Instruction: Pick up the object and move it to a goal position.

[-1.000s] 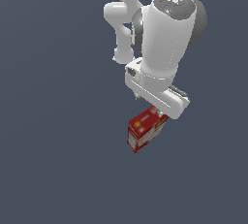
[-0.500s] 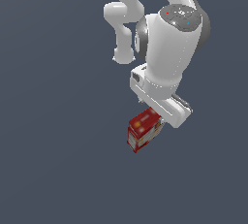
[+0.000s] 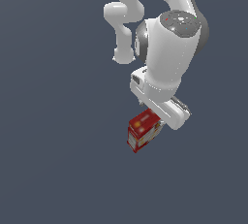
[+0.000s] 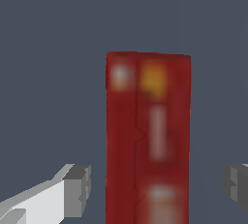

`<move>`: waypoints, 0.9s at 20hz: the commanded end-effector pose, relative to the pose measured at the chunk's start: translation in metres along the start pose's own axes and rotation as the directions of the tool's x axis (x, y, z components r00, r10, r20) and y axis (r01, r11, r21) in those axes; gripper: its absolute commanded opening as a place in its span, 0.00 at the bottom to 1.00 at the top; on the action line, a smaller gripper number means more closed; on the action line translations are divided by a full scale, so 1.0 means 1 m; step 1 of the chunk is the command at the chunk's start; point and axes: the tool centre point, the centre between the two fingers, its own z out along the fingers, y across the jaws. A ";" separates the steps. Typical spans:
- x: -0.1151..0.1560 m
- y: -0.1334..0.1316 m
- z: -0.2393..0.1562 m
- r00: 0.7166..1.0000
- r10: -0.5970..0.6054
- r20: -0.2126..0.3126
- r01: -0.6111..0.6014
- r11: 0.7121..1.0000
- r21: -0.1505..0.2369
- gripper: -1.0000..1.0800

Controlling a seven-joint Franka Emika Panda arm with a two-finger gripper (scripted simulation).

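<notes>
The end effector point(image 4: 156, 184) is seen in the wrist view with its jaws spread apart: one grey fingertip point(image 4: 77, 189) is set on one side of the carton point(image 4: 147, 136) and the other fingertip point(image 4: 236, 182) on the other side. A gap of dark background is visible between each pad and the carton's red face, so the carton is straddled but not touched, and nothing is gripped. The gap is narrower on the side of the first fingertip.

In the exterior view the end effector point(image 3: 164, 116) is mostly hidden behind the white hand body, and only small parts of its fingers can be made out there. The hand is placed directly over the carton point(image 3: 143, 131), at its upper edge toward the exterior view's right.

The carton is shown as a small red box with a pale patch and a yellow-orange patch near one end and further pale printed panels along its length; the print is too blurred to be read. In the exterior view it is seen tilted, with a red top face and a side panel of white and orange. It is located below the arm's wrist, roughly at the centre of the exterior view and slightly low.

The arm point(image 3: 169, 48) is seen rising from the hand as a thick white link with a dark grey joint cap, then bending back toward the top of the exterior view.

The surroundings are rendered as a uniform dark blue-grey field, and no tabletop edge can be made out.
</notes>
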 end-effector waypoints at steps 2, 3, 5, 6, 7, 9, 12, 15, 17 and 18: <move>0.000 0.000 0.015 1.000 0.001 0.000 -0.001 1.000 -0.001 0.96; 0.000 0.001 0.021 1.000 0.002 0.000 -0.002 1.000 -0.001 0.96; -0.001 0.001 0.030 1.000 0.002 0.000 -0.002 1.000 -0.001 0.96; -0.001 0.001 0.034 1.000 0.002 0.000 -0.002 1.000 -0.001 0.96; -0.001 0.001 0.037 1.000 0.003 0.000 -0.003 1.000 -0.001 0.96; 0.000 0.001 0.041 1.000 0.003 0.000 -0.003 1.000 -0.001 0.96; 0.000 0.000 0.043 1.000 0.003 0.000 -0.003 1.000 -0.001 0.96; 0.000 0.000 0.043 1.000 0.003 0.000 -0.003 1.000 -0.001 0.00; 0.000 0.000 0.043 1.000 0.003 0.000 -0.003 1.000 -0.001 0.00; 0.000 0.000 0.043 1.000 0.003 0.000 -0.003 1.000 -0.001 0.00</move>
